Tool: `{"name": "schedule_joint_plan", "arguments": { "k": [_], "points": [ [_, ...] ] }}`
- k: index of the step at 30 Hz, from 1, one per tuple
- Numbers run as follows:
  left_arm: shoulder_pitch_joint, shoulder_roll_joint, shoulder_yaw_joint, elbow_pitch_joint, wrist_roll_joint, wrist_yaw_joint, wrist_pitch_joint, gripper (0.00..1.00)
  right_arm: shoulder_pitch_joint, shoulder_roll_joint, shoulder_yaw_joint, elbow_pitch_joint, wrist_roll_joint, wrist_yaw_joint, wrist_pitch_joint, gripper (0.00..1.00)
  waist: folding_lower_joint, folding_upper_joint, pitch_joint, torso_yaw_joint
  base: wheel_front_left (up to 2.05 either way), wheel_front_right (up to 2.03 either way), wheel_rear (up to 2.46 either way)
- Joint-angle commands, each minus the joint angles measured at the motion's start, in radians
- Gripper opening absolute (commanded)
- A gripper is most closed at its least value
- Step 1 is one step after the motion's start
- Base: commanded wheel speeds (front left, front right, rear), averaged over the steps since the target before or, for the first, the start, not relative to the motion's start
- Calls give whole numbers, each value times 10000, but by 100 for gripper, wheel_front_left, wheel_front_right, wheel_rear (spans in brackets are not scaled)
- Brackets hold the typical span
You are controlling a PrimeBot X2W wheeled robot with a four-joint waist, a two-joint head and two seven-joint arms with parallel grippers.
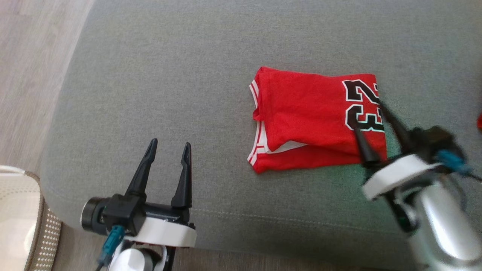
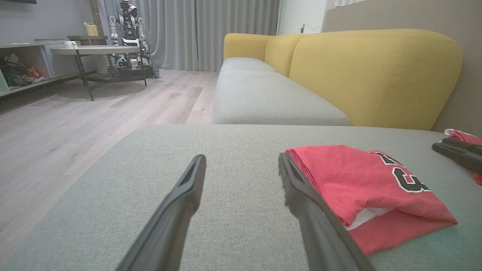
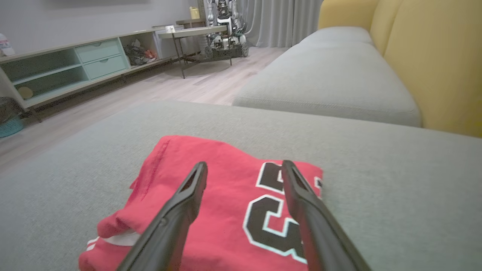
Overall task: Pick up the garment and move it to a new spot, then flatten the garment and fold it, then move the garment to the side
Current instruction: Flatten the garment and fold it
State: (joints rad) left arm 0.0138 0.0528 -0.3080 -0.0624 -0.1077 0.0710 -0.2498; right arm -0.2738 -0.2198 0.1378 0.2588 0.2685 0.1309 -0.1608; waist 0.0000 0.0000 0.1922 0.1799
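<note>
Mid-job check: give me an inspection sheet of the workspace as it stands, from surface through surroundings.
Surface: grey sofa cushion, fabric smooth.
Job's things: red jersey, folded, number 23 facing up, lying right of centre.
Clutter: second red cloth at the cushion's right side.
End effectors: left end effector open, over the cushion, apart from the jersey; right end effector open, fingers over the jersey's numbered end, contact unclear.
Cables: left wrist cable and right wrist cable, both with teal plugs.
Surroundings: yellow backrest, wood floor, another robot beside a table, shelf unit.
</note>
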Motion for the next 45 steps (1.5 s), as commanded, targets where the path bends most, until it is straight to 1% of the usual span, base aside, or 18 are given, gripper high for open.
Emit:
{"name": "schedule_joint_plan", "arguments": {
  "k": [1,2,3,4,12,15,20,25,26,29,31,34,37,39,40,41,42,45],
  "points": [
    [-350,-26,327,-361,55,2,-120,100,-437,246,372,-41,-132,-2,-162,100,0,0,12,14,0,0,0],
    [-371,-26,313,-360,64,-14,-120,100,-619,362,480,238,-270,-2,-213,54,0,0,27,35,0,0,0],
    [-396,-26,292,-356,73,-32,-120,100,-821,492,547,538,-419,-2,-264,1,0,0,46,74,0,0,0],
    [-426,-26,263,-347,79,-49,-120,100,-1019,646,575,870,-524,-2,-290,0,0,0,69,129,0,0,0],
    [-494,-26,-27,-215,-80,16,-120,100,-2194,1377,624,3741,-1744,-2,-449,0,0,0,214,765,0,0,0],
    [-527,-26,-107,-217,-159,65,-120,100,-2328,1580,797,4567,-1648,-2,-523,0,0,0,275,996,0,0,0],
    [-581,-26,-166,-201,-227,97,-120,100,-2377,1685,1896,5376,-1171,-2,-744,0,0,0,330,1207,0,0,0],
    [-612,-26,-198,-183,-216,129,-120,100,-2208,1692,3647,5339,119,-2,-877,0,0,0,289,1232,0,0,0],
    [-597,-26,-182,-191,-184,145,-120,100,-2145,1693,4206,5157,614,-2,-916,0,0,0,242,1168,0,0,0],
    [-540,-26,-135,-190,-118,144,-120,100,-2054,1694,4831,4757,1386,-2,-961,0,0,0,117,990,0,0,0],
    [-524,-26,-122,-195,-97,140,-120,100,-2062,1694,4937,4582,1558,-2,-978,0,0,0,68,916,0,0,0],
    [-463,-26,-74,-213,-48,131,-120,100,-2051,1695,4782,3748,1996,-2,-1002,0,0,0,-102,654,0,0,0],
    [-387,-26,51,-289,-44,166,-120,100,-1870,1695,4037,2834,1713,-2,-1005,0,0,0,-270,313,0,0,0],
    [-334,-26,190,-359,-102,225,-120,100,-1688,1695,3404,2309,1222,-2,-1007,0,0,0,-373,74,0,0,0],
    [-301,-26,257,-385,-147,247,-120,100,-1599,1694,3035,2055,867,-2,-1007,29,0,0,-432,-51,0,0,0],
    [-267,-26,319,-415,-216,264,-120,100,-1481,1691,2657,1804,550,-2,-1007,94,0,0,-492,-169,0,0,0],
    [-229,-26,385,-451,-300,281,-120,100,-1349,1687,2308,1515,316,-2,-1008,100,0,0,-555,-283,0,0,0],
    [-104,-26,600,-532,-387,284,-120,100,-867,1631,1173,688,-152,-2,-1008,100,0,0,-748,-624,0,0,0]
  ]
}}
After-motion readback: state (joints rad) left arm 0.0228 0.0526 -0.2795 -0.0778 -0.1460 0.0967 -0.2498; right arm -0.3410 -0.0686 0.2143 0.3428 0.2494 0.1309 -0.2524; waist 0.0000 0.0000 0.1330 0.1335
